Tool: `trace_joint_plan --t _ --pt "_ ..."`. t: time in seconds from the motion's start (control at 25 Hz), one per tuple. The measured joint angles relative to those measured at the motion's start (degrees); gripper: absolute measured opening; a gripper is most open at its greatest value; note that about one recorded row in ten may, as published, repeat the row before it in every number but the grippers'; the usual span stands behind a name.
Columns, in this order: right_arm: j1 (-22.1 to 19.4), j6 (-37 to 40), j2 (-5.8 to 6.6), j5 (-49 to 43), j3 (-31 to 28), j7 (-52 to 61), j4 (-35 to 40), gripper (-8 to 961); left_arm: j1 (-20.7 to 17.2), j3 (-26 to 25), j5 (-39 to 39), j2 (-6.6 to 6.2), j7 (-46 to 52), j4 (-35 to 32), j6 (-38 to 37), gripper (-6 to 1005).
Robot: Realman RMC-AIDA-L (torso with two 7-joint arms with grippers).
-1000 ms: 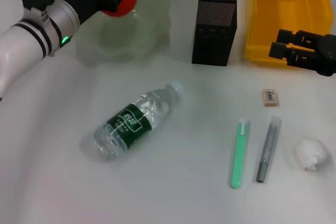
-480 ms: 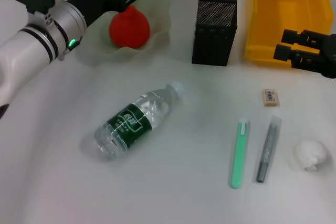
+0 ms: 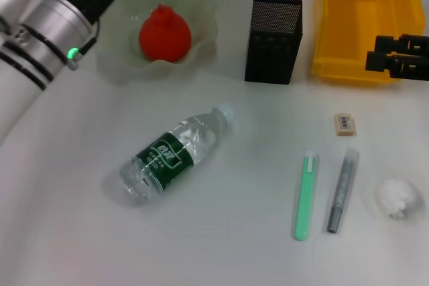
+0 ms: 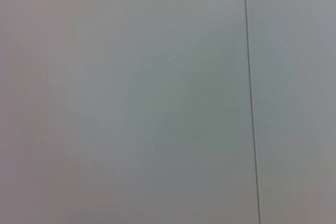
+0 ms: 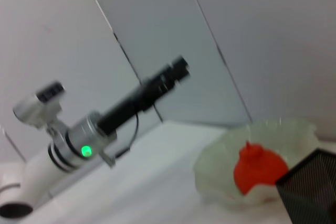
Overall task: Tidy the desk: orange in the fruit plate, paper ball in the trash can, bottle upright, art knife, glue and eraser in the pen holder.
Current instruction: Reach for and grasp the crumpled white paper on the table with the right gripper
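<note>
The orange lies in the fruit plate at the back left; both also show in the right wrist view, orange and plate. My left gripper is open and empty, raised above and behind the plate, its tip at the top edge of the head view. The bottle lies on its side mid-table. The green art knife, grey glue stick, eraser and paper ball lie at the right. My right gripper is open and empty at the trash can's front right.
The pen holder stands upright between the plate and the trash can. The left forearm crosses the back left corner. The left wrist view shows only a plain wall with a seam.
The left gripper let go of the orange, which now rests in the plate, then rose up and back away from it. The right gripper drew back to the right.
</note>
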State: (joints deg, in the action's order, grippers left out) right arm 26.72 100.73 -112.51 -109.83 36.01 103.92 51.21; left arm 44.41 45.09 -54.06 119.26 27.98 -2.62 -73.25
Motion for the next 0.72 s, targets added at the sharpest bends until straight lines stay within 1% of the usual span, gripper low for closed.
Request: trace_joint_plan --t 0.04,0.08,0.12,0.16,0.2,0.24,0.32,0.36,0.4,0.44,0.48,0.52,0.56,0.6,0.64,0.72 --pt "0.0 0.0 0.00 0.0 0.0 0.0 0.0 735 -0.7 0.0 0.0 0.00 1.0 -0.8 -0.7 720" --pt "0.1 0.5 -0.44 -1.7 0.3 2.7 3.2 735 -0.7 0.0 0.0 0.00 1.0 -0.8 -0.7 719" --pt "0.3 1.3 -1.94 -6.4 1.2 9.7 11.2 735 -2.8 0.2 -0.3 -0.13 4.4 -3.3 -1.5 719" --pt "0.3 1.3 -1.94 -6.4 1.2 9.7 11.2 735 -3.4 0.3 -0.4 -0.16 5.2 -4.0 -1.6 718" --pt "0.3 1.8 -3.86 -11.7 2.6 16.0 19.2 735 -6.0 0.4 -0.5 -0.28 7.9 -6.5 -1.7 718" --pt "0.3 1.8 -3.86 -11.7 2.6 16.0 19.2 735 -6.0 0.4 -0.5 -0.28 7.9 -6.5 -1.7 717" --pt "0.4 2.0 -5.83 -18.2 4.8 22.8 27.0 735 -8.3 0.7 -0.5 -0.41 9.3 -8.9 -1.8 717" --pt "0.4 2.2 -6.35 -20.9 6.6 26.3 29.6 735 -9.0 1.1 -0.5 -0.48 9.7 -9.7 -1.8 717" --pt "0.4 2.5 -6.72 -23.7 8.9 30.2 32.0 735 -9.8 1.7 -0.5 -0.55 10.4 -10.9 -1.7 717" --pt "0.4 3.2 -6.85 -26.0 11.2 34.5 33.3 734 -9.8 1.7 -0.5 -0.55 10.4 -10.9 -1.7 717" --pt "0.5 3.8 -6.87 -27.3 13.3 37.7 33.5 734 -9.8 1.7 -0.5 -0.55 10.4 -10.9 -1.7 717" --pt "0.7 4.3 -6.87 -28.6 15.3 41.0 33.4 734 -11.0 2.9 -0.5 -0.71 11.5 -12.9 -0.9 717" --pt "0.9 4.6 -6.90 -29.5 17.1 43.3 32.7 734 -11.4 3.2 -0.5 -0.76 11.6 -13.7 -0.4 717" --pt "1.0 4.0 -6.95 -31.4 20.5 46.9 31.1 734 -11.5 3.4 -0.5 -0.78 11.5 -14.1 0.0 717" --pt "1.0 4.0 -6.95 -31.4 20.5 46.9 31.1 734 -11.5 3.4 -0.5 -0.78 11.5 -14.1 0.0 717" --pt "1.0 2.9 -7.02 -33.9 22.8 48.9 29.8 734 -11.6 3.6 -0.6 -0.78 11.4 -14.3 0.2 717"
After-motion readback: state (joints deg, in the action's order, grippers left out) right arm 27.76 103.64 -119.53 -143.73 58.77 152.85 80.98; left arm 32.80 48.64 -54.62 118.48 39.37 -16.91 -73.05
